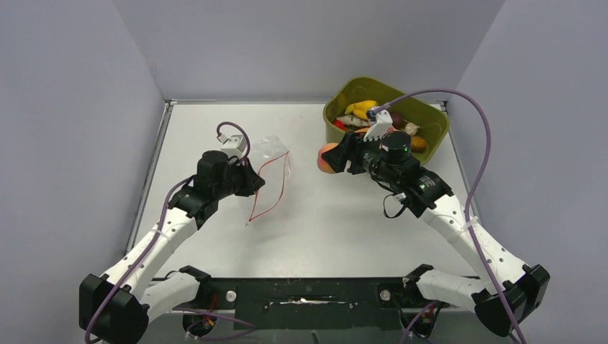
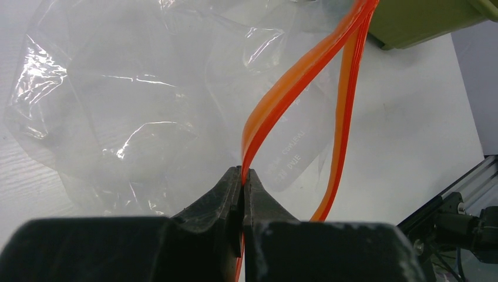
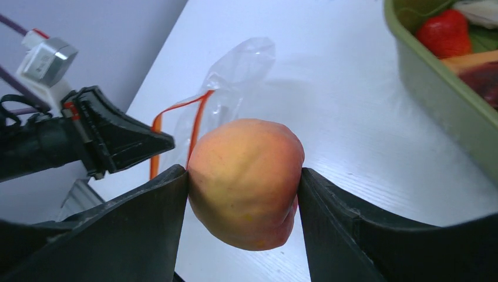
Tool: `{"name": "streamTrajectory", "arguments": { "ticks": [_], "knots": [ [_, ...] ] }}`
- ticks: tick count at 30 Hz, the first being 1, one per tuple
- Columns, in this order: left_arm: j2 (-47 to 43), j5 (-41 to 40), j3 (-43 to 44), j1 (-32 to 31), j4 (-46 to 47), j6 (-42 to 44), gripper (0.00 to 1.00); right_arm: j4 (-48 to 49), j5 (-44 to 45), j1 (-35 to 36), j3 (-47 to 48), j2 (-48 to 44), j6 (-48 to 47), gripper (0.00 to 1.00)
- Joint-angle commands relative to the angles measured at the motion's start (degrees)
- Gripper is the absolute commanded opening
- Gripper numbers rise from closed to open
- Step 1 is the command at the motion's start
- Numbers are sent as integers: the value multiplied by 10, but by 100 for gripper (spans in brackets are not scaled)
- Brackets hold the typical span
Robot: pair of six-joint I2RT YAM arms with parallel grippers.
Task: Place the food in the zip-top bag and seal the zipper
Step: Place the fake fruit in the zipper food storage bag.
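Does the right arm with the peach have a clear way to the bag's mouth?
Likely yes: nothing stands between the peach and the zip-top bag, whose mouth the left gripper pinches open.

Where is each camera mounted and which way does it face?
Top external: above and behind the robot, looking down on the table; left arm and right arm show.
Left wrist: looks along its shut jaws pinching the zipper, zip-top bag beyond.
Right wrist: looks past its jaws holding a peach, toward the left jaws.
Shared: both wrist views show the bag and the olive-green tub's edge.
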Motion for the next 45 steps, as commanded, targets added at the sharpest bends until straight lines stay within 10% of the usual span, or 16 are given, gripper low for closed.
{"name": "streamTrajectory", "arguments": {
  "ticks": [1,16,45],
  "knots": [
    [2,16,28,-1,30,-20,0,100,-7,46,5,16,38,50],
    [-11,46,23,-2,38,-53,0,298,17,165,-41,87,142,50],
    [-63,83,5,-1,95,-98,0,216,85,177,-59,183,102,55]
  ]
}}
